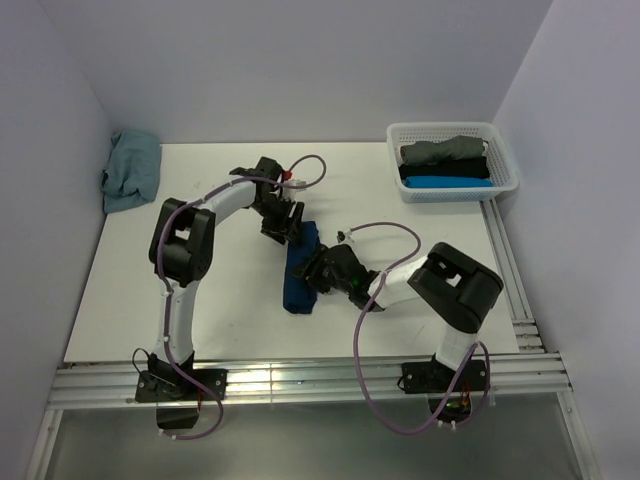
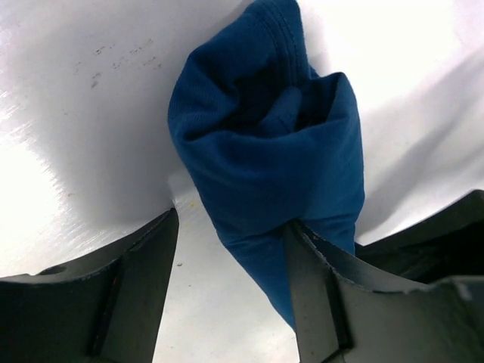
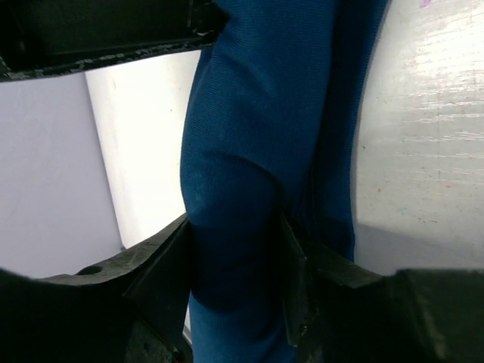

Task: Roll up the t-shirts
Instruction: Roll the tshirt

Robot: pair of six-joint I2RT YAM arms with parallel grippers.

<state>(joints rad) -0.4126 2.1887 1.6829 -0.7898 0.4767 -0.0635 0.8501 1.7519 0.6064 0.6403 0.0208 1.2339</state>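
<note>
A dark navy t-shirt (image 1: 299,268), rolled into a long bundle, lies mid-table. My left gripper (image 1: 285,224) is at its far end. In the left wrist view the roll's end (image 2: 265,151) rests against the right finger (image 2: 321,287). A gap of bare table separates it from the left finger (image 2: 140,280), and the left gripper (image 2: 232,221) is open. My right gripper (image 1: 320,270) straddles the roll's middle. In the right wrist view the navy roll (image 3: 249,136) fills the gap, and the right gripper (image 3: 234,227) is half open around it, both fingers against the cloth.
A white basket (image 1: 440,127) at the back right holds rolled grey (image 1: 445,150), black (image 1: 445,169) and bright blue (image 1: 450,182) t-shirts. A crumpled dusty teal t-shirt (image 1: 132,168) lies at the back left, by the wall. Metal rails run along the table's near and right edges.
</note>
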